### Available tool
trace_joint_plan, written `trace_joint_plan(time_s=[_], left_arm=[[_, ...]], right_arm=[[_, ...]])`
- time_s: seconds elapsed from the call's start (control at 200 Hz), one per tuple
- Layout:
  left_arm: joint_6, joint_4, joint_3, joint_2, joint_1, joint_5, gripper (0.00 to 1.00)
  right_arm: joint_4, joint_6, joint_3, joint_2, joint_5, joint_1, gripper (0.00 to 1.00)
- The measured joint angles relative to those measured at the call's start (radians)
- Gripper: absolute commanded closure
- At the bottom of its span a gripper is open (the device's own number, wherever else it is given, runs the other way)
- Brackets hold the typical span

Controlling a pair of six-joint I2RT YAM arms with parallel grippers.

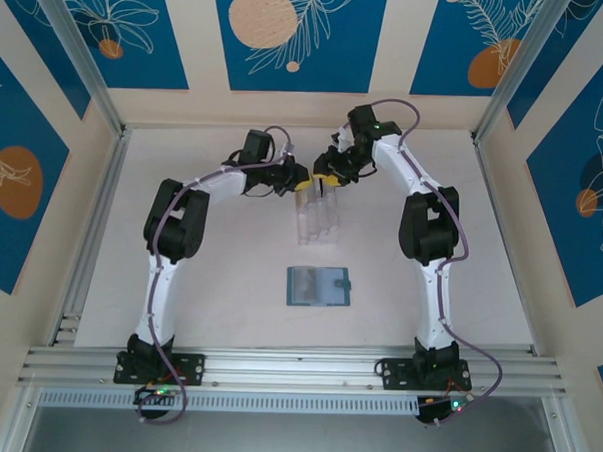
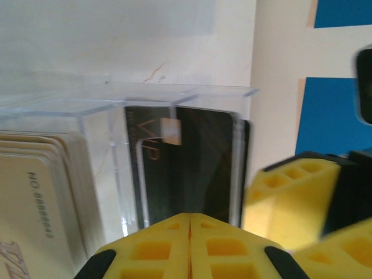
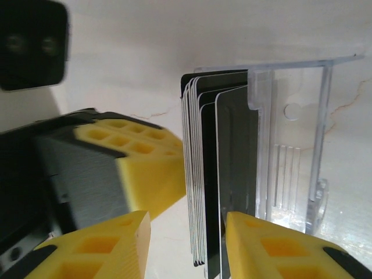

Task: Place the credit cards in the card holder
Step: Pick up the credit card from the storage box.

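looks like pick-up: left claw (image 2: 189,232) together at the credit cards (image 2: 192,168) in the clear rack (image 1: 317,215) upper centre, right claw (image 3: 186,226) apart around them; next, lift one to the card holder (image 1: 318,286) lower centre.

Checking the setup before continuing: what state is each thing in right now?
Left pincer: shut, right in front of the rack.
Right pincer: open, one finger on either side of the dark cards.
Rack: upright, holding cards.
Dark cards: standing on edge at the rack.
Pale cards: stacked upright in a neighbouring compartment.
Wallet: lying flat, apart from the rack.
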Motion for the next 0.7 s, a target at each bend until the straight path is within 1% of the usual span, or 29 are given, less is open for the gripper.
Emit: trace_joint_plan(time_s=[0.135, 0.45, 0.585, 0.7], left_arm=[[-0.019, 0.010, 0.009, 0.029, -0.011, 0.010, 0.93], [-0.058, 0.028, 0.019, 0.035, -0.018, 0.011, 0.92], [-0.052, 0.012, 0.052, 0.055, -0.027, 0.011, 0.92], [-0.024, -0.035, 0.087, 0.065, -0.034, 0.000, 0.92]], right_arm=[[-0.007, 0.000, 0.007, 0.004, -0.001, 0.002, 0.60], [-0.026, 0.000, 0.028, 0.014, 0.010, 0.005, 0.60], [-0.039, 0.000, 0.037, 0.020, 0.016, 0.005, 0.60], [-0.040, 0.000, 0.037, 0.020, 0.014, -0.002, 0.61]])
